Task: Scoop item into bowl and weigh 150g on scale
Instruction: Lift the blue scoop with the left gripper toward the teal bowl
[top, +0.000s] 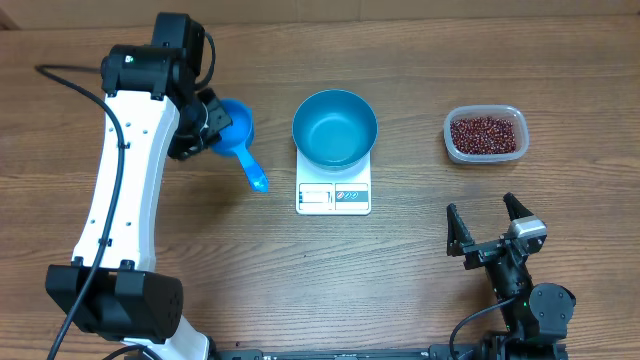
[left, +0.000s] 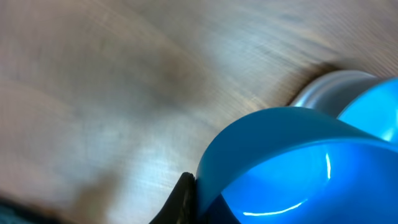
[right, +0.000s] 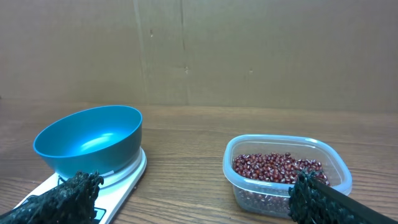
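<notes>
The left arm reaches out over the table (top: 400, 290) to the blue scoop (top: 238, 128), which sits left of the scale (top: 333, 196) with its handle pointing toward the table's near edge and slightly right. The left gripper (top: 212, 125) is at the cup end, its jaws drawn together on the scoop's rim; from its own camera the blue cup fills the lower right of the view and one dark finger (left: 181, 198) presses against its edge (the other finger shows inside the cup). The bowl (top: 334, 128) stands on the scale, covering the far part of the platform and leaving the display strip bare on the near edge; nothing lies inside it. The beans (top: 484, 132) are all in the clear tub (top: 512, 152), well off to the right of the scale, a shallow dark red layer across its bottom. The right gripper (top: 481, 210) is held up near the table's near edge, short of the tub, its jaws spread wide with nothing between them, and its camera looks past both fingertips at the tub on the right and the bowl on the left
</notes>
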